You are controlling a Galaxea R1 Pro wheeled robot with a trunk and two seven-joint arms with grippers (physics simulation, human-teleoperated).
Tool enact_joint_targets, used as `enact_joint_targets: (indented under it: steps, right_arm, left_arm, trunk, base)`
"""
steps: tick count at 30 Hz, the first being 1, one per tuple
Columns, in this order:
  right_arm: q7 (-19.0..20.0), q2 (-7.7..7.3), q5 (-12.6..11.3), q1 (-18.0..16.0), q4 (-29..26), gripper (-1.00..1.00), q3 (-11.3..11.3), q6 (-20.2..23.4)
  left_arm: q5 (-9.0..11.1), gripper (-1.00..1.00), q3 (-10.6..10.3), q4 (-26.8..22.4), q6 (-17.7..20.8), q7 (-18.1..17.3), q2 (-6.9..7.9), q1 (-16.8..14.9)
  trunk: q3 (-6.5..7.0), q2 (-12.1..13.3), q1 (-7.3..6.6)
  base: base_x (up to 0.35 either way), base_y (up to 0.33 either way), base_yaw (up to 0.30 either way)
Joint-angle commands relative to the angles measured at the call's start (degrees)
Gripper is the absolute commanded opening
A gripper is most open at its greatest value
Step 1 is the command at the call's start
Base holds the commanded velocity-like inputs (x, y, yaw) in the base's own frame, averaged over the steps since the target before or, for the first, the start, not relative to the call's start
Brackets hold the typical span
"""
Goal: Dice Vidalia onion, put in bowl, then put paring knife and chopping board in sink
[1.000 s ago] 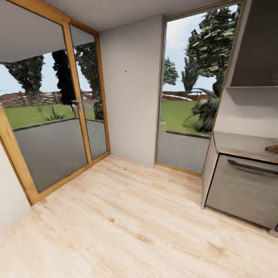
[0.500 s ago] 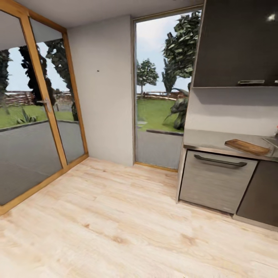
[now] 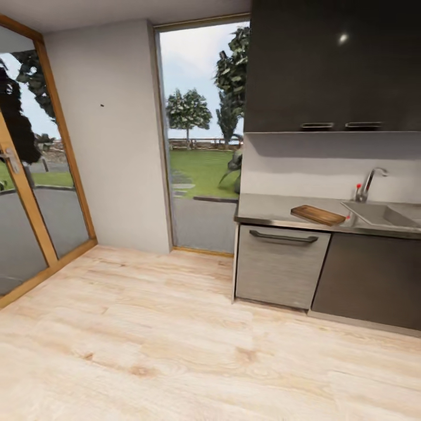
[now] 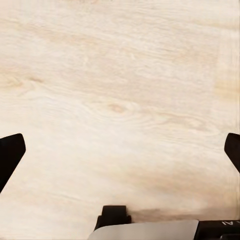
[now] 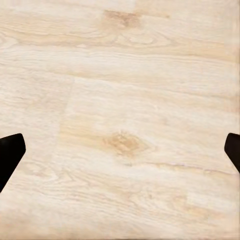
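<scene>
Right now, chopping board (image 3: 317, 214) lies on countertop (image 3: 263, 209) beside sink (image 3: 383, 214)

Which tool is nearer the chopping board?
Likely right. The chopping board lies ahead to the robot's right; left tool and right tool both face floor, away from it.

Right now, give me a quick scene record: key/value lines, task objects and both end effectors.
location: kitchen, robot on the wood plank floor, facing the counter run
countertop: grey, under dark upper cabinets
chopping board: lying flat on the countertop, beside the sink
sink: at the head view's right edge, tap behind it
onion, knife, bowl: cannot tell
left end effector: open, nothing between the fingers, floor below
right end effector: open, nothing between the fingers, floor below
</scene>
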Motion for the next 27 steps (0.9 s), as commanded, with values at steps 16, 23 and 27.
enact_joint_targets:
  steps: [16,23,27]
  right_arm:
    - [-0.04,0.04,-0.17,0.0,-0.02,1.0,-0.01,-0.12]
    - [-0.08,0.08,-0.17,0.0,-0.02,1.0,-0.01,-0.12]
    - [-0.12,0.09,-0.17,0.0,-0.02,1.0,-0.01,-0.12]
  left_arm:
    - [-0.04,1.0,0.15,-0.09,-0.2,0.01,0.18,0.01]
    - [-0.03,1.0,0.23,-0.12,-0.22,0.01,0.27,0.01]
    - [-0.03,1.0,0.25,-0.13,-0.19,0.01,0.28,0.01]
  trunk:
    - [-0.04,-0.02,0.0]
    - [-0.04,-0.02,0.0]
    - [-0.04,-0.02,0.0]
  base:
    - [0.114,-0.297,-0.275]
    - [0.241,-0.189,-0.273]
    - [0.281,-0.032,-0.139]
